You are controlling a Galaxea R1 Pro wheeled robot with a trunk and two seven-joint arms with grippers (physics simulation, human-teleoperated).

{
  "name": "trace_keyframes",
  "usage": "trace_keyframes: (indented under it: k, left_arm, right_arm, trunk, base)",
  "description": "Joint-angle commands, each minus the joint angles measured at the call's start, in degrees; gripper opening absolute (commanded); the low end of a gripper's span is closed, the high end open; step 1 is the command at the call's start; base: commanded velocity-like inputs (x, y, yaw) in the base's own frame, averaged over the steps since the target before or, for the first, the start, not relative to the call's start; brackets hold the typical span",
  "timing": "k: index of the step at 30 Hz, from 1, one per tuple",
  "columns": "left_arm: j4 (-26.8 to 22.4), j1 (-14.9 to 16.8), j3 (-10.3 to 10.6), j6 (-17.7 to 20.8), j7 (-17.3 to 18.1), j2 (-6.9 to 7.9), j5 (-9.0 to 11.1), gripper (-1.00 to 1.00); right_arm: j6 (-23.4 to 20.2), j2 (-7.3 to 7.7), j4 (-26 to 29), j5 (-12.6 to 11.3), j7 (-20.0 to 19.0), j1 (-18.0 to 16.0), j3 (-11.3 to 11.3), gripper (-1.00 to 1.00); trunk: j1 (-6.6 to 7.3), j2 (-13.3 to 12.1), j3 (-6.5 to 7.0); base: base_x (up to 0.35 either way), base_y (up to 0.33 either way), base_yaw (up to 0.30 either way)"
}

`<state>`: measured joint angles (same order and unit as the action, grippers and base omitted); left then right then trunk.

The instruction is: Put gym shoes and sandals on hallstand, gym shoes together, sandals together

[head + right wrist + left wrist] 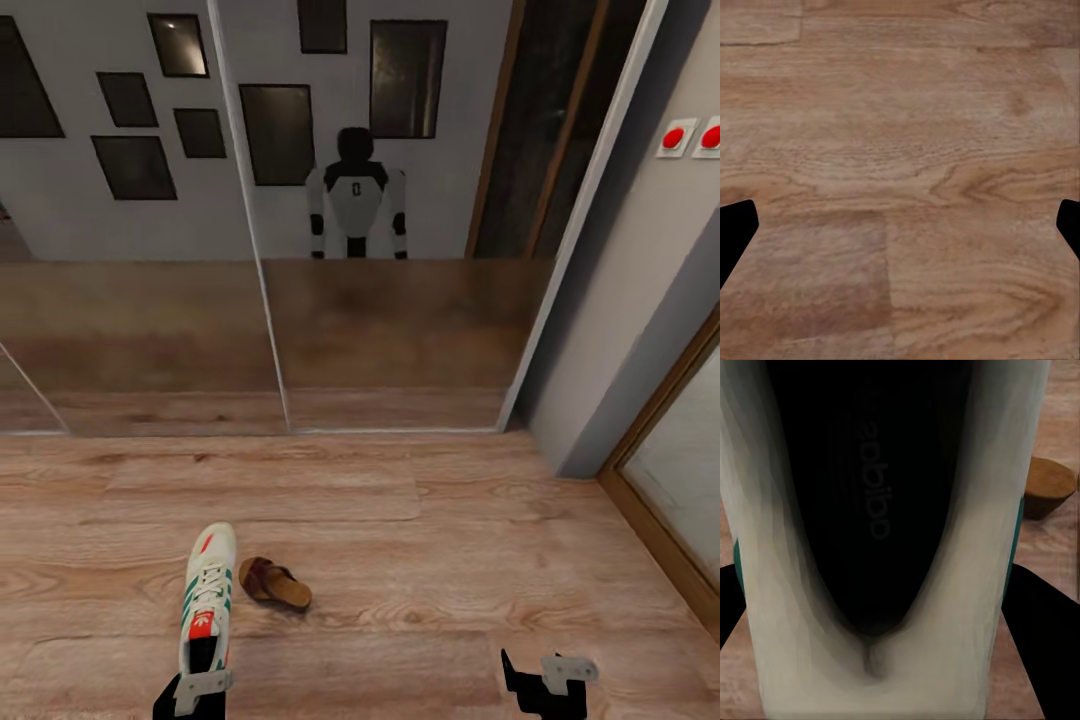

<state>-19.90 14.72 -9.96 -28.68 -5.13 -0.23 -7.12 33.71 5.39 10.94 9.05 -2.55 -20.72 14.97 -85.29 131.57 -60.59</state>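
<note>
Straddling gym shoe point(207, 598) heel, left end effector point(200, 688); right end effector point(548, 678) spread, low

floor: wood planks point(450, 560) | wall: mirrored panels point(380, 330) | right: framed door point(670, 470)

Even, soft simulator light; faint shadows; left wrist view blurred close-up, grain elsewhere sharp

One gym shoe point(205, 600), one sandal point(274, 584), two red wall buttons point(677, 137), two grippers: left gripper point(203, 686), right gripper point(545, 676).
</note>
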Motion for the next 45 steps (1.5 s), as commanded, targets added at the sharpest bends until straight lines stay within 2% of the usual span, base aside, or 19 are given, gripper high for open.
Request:
trace_keyframes:
  k: [1, 23, 45]
  left_arm:
    - [0.0, 0.0, -0.1, -0.2, -0.4, -0.03, -0.6, -1.0]
    - [0.1, 0.0, -0.1, -0.2, -0.4, 0.06, -0.6, -1.0]
    - [0.0, 0.0, -0.1, -0.2, -0.4, 0.06, -0.6, -1.0]
  right_arm:
    - [0.2, -0.02, 0.0, 0.4, -0.3, 0.0, 0.5, 1.0]
    - [0.2, -0.03, 0.0, 0.4, -0.3, 0.0, 0.5, 1.0]
    - [0.1, -0.03, 0.0, 0.4, -0.3, 0.0, 0.5, 1.0]
  trunk:
    - [0.0, 0.0, -0.04]
    - [0.0, 0.0, -0.04]
    - [0.0, 0.0, -0.04]
  base:
    - [0.142, -0.301, 0.278]
    - [0.137, -0.265, 0.278]
    - [0.019, -0.026, 0.278]
